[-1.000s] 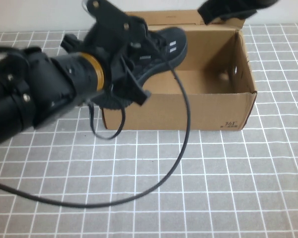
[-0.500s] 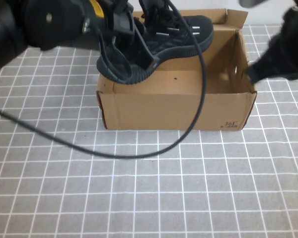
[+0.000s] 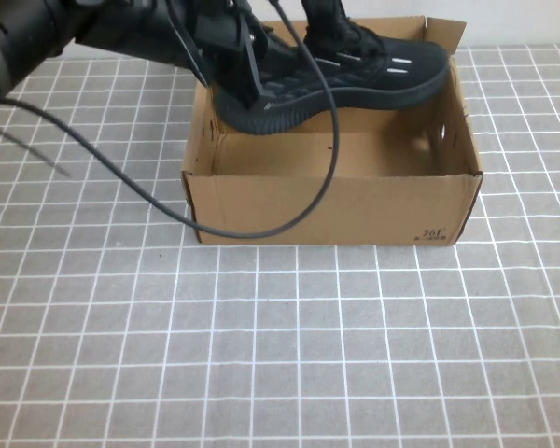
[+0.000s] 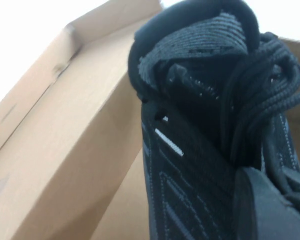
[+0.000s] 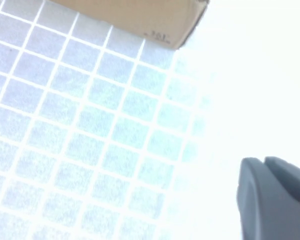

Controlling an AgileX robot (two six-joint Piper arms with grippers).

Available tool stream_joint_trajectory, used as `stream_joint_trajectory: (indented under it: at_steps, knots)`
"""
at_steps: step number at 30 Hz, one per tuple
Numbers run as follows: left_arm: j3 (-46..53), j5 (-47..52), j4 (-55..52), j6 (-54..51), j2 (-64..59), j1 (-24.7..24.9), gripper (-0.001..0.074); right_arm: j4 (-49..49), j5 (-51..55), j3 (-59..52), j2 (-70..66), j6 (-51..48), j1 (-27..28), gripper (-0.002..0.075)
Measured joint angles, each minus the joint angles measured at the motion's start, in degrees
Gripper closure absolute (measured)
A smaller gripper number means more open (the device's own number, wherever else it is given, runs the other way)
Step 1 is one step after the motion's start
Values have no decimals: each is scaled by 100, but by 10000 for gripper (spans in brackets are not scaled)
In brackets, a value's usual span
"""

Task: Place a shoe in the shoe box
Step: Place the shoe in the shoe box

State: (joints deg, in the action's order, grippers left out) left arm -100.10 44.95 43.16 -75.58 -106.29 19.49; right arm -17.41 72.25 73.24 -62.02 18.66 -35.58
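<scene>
The black shoe (image 3: 355,75) hangs tilted over the back of the open brown shoe box (image 3: 336,201), its toe toward the box's right wall. My left gripper (image 3: 238,51) is shut on the shoe's heel end above the box's back left corner. In the left wrist view the shoe (image 4: 190,150) fills the frame beside the box's inner wall (image 4: 65,140), with one of the fingers (image 4: 270,210) pressed on the upper. My right gripper (image 5: 262,162) is out of the high view; its wrist view shows its fingers together and empty over the grid mat, with a box corner (image 5: 140,15) nearby.
A black cable (image 3: 289,219) from the left arm loops down over the box's front wall and trails left across the grey grid mat (image 3: 280,355). The box's back flap (image 3: 439,33) stands up at the far right corner.
My left gripper has carried the shoe rightward and farther over the box. The right arm, seen at the right edge half a second ago, has left the high view.
</scene>
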Motion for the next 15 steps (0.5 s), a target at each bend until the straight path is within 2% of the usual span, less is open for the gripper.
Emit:
stream_joint_trajectory:
  at_steps: [7,15]
  knots:
    - [-766,929,677,-1254,-858,-526,716,-23,0,-457,617,232,0,742]
    - [-1307,1770,1532,-1950,-1552,-963,716,-24,0,-610,963,326,0,742]
